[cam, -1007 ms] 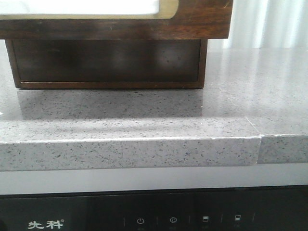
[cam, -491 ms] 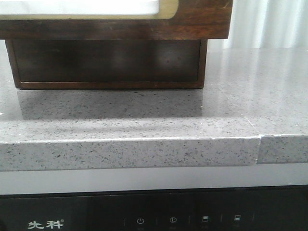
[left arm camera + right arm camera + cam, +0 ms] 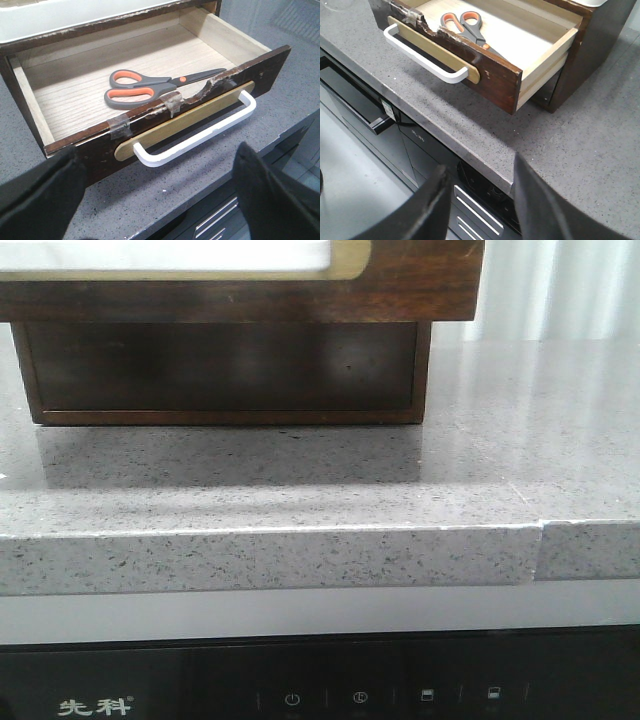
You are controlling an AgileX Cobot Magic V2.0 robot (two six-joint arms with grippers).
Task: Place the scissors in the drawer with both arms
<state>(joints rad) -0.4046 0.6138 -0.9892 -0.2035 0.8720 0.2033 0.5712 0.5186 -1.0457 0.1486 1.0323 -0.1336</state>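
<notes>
I am looking down at the scissors (image 3: 155, 87), which are lying flat on the pale wood floor of the drawer (image 3: 60, 150), out ahead of my left hand (image 3: 160, 200) and a little to its side. The drawer is standing pulled out, so the step left, as I judge it, is pushing it shut. My left hand is hanging spread wide and empty just short of the drawer front, its two dark fingers (image 3: 272, 195) straddling the white handle (image 3: 200, 140) without touching it. My right hand (image 3: 480, 205) is hovering over the counter (image 3: 580, 140), also parted and gripping nothing, well back from the drawer's corner.

To close it well, I am planning to press squarely on the front near the handle's middle, so the drawer is sliding straight rather than skewing in its frame. A slow push should keep the scissors from skating forward on the smooth board.

The front is dark, worn wood, chipped along its top edge and patched with clear tape (image 3: 172, 102). The handle is a rounded white bar on a tan plate. The counter is speckled grey stone, glossy and hard.
</notes>
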